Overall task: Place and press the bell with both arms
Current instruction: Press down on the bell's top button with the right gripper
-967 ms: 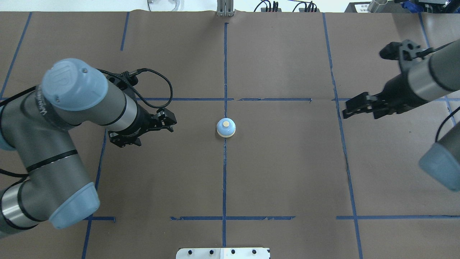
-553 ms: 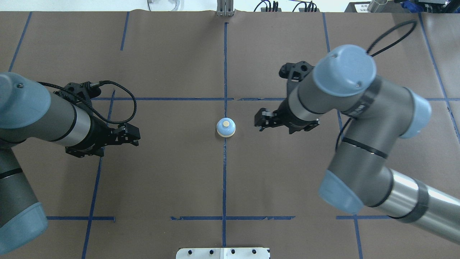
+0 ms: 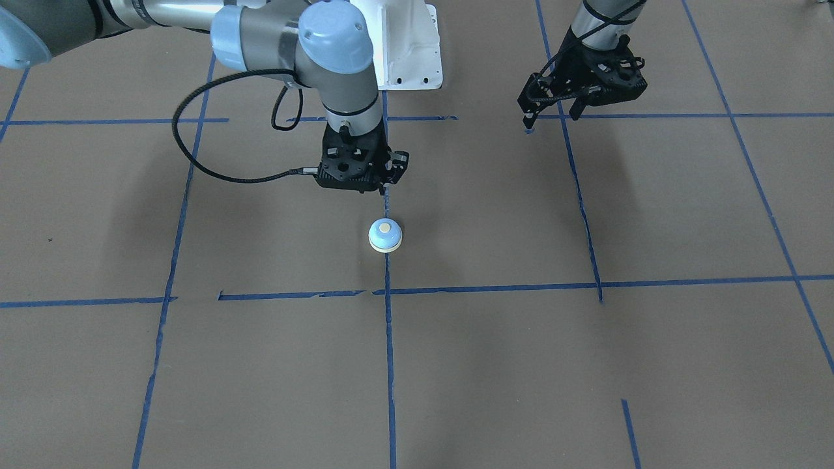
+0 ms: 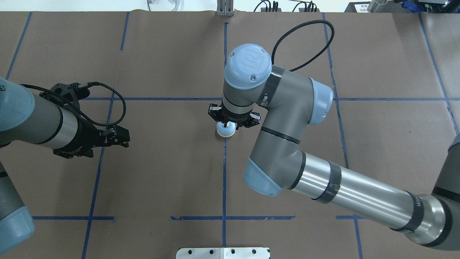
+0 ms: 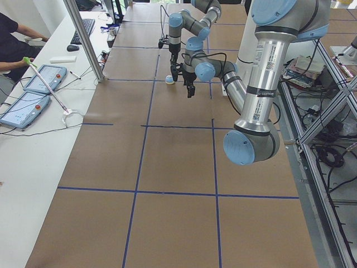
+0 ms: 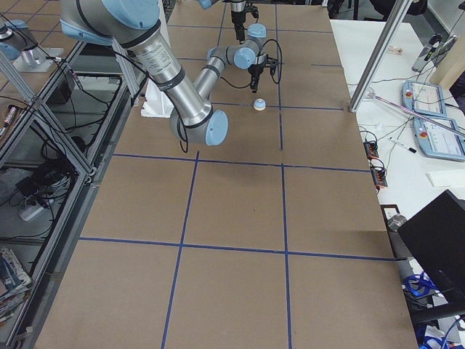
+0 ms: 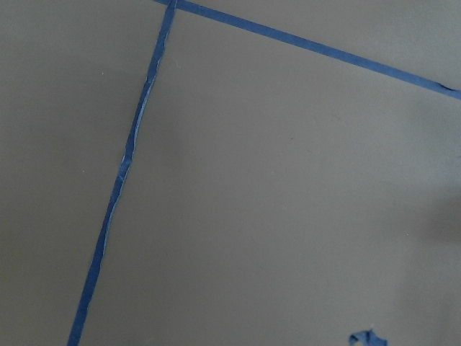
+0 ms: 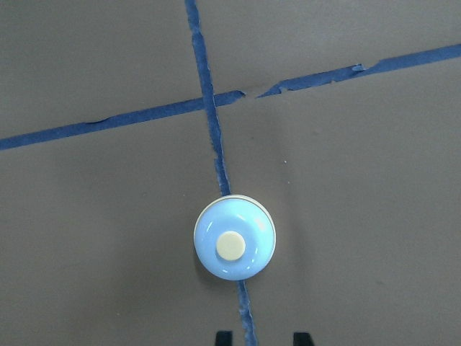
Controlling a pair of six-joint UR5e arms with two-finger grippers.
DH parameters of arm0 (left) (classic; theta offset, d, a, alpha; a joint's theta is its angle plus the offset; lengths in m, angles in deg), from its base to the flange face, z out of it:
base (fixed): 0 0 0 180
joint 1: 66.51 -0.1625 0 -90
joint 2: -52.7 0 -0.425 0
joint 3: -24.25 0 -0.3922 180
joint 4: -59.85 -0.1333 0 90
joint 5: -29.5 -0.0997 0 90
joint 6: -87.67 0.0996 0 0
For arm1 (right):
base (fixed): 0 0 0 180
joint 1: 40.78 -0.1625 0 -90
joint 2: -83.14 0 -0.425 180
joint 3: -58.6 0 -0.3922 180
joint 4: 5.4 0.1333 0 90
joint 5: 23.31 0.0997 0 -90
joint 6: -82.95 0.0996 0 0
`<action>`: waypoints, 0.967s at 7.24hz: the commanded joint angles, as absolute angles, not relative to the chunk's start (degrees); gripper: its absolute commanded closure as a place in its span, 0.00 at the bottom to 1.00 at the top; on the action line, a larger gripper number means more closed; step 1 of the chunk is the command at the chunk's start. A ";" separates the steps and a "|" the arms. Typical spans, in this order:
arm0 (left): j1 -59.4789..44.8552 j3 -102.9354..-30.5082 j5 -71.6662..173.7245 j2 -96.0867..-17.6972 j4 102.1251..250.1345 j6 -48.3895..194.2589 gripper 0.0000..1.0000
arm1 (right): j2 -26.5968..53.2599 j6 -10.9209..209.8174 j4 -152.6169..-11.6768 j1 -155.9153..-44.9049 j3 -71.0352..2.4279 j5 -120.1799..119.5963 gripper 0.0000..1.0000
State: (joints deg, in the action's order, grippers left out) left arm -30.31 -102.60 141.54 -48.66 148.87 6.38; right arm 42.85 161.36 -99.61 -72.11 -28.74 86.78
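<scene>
The light-blue bell (image 4: 226, 131) with its cream button stands on the blue tape centre line, clearly shown in the front view (image 3: 385, 235) and the right wrist view (image 8: 235, 245). My right gripper (image 4: 226, 125) points straight down just above the bell's robot-side edge, touching nothing. Its two fingertips (image 8: 224, 337) show close together at the bottom of the wrist view, nothing between them. From the front, the right gripper (image 3: 386, 189) hangs just behind the bell. My left gripper (image 4: 126, 138) hovers far off to the left, its fingers spread and empty (image 3: 549, 121).
The white pedestal (image 3: 407, 45) stands at the robot's side of the table. A white plate (image 4: 222, 253) lies at the near edge. An upright metal post (image 5: 83, 39) and an operator's tablets (image 5: 42, 78) are on the far side.
My right arm has swung in from the right edge to hang over the bell. The left gripper has drawn back leftward, away from the bell. The bell has not moved.
</scene>
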 commanded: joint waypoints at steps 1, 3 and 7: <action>-30.38 -102.75 141.47 -49.07 148.88 6.37 0.00 | 43.60 160.20 -99.53 -71.54 -25.16 86.46 1.00; -30.47 -102.84 141.47 -48.99 148.88 6.19 0.00 | 44.29 160.47 -99.53 -71.54 -24.63 86.46 1.00; -30.65 -102.75 141.38 -49.16 148.88 6.01 0.00 | 44.56 161.51 -91.24 -71.45 -20.88 85.67 1.00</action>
